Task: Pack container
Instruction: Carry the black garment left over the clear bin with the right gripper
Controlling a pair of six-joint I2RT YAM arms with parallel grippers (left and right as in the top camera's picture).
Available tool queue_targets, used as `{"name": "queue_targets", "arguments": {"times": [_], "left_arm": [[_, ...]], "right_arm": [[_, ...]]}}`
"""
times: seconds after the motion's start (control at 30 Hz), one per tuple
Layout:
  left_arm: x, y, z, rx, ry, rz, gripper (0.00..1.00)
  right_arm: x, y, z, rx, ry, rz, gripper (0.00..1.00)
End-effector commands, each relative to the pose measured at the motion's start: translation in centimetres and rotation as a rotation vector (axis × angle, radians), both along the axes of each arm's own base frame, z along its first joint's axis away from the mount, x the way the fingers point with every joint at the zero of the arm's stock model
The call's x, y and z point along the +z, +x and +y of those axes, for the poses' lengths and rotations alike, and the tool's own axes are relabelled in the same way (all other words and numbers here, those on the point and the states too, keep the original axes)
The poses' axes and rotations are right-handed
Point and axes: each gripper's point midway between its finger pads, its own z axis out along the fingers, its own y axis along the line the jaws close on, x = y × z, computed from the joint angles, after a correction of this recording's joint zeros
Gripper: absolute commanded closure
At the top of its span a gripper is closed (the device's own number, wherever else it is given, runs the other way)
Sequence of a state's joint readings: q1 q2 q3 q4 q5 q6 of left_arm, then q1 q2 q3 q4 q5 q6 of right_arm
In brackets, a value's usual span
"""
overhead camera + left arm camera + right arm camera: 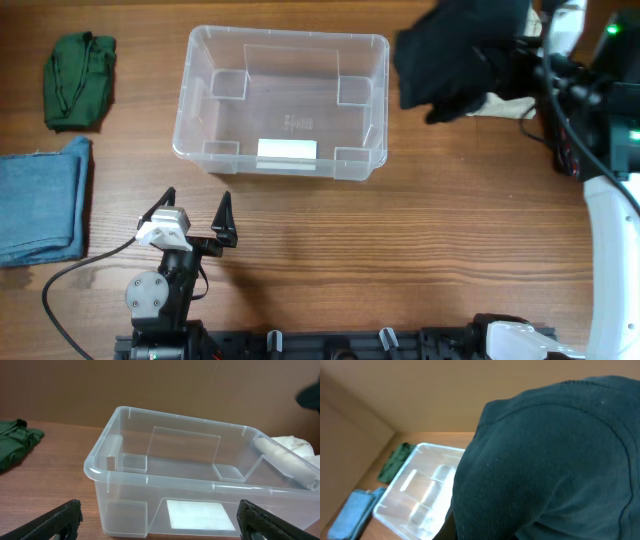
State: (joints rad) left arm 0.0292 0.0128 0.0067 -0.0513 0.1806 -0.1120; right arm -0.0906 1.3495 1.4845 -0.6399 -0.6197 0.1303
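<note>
Right of container, right hand clamped on dark cloth, left hand apart; could catch rim, drape outside.

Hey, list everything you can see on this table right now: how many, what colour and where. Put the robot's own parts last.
container: one, clear, mid-table, nothing inside
label: one, white, on the container's near side
green cloth: one, dark green, bunched, far left corner
blue cloth: one, denim blue, folded, left edge, nearer the robot than the green one
dark garment: one, black or very dark, lifted just right of the container
white cloth: one, white, on the table right of the container, partly under the dark garment
table: one, brown wood
left pincer: one, black fingers, open and empty, in front of the container
right pincer: one, hidden by the dark garment it grips, far right
</note>
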Motion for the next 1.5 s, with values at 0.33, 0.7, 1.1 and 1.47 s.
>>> {"name": "queue_targets", "arguments": {"times": [0.33,0.7,1.1,1.47], "left_arm": [[-0.1,0.0,0.2,0.008,-0.008,0.004,0.0],[-0.1,0.0,0.2,0.008,-0.008,0.004,0.0],[-0.1,0.0,0.2,0.008,-0.008,0.004,0.0],[-0.1,0.0,0.2,0.008,-0.008,0.003,0.0]], "right_arm": [[5.9,0.7,10.4,0.177,0.069,-0.228,0.96],[1.7,2.3,19.0,0.347,0.09,-0.19,0.96],[-0.8,1.6,25.1,0.451,0.108,-0.173,0.96],[-5.5,3.7,26.9,0.456,0.087,-0.113,0.96]]}}
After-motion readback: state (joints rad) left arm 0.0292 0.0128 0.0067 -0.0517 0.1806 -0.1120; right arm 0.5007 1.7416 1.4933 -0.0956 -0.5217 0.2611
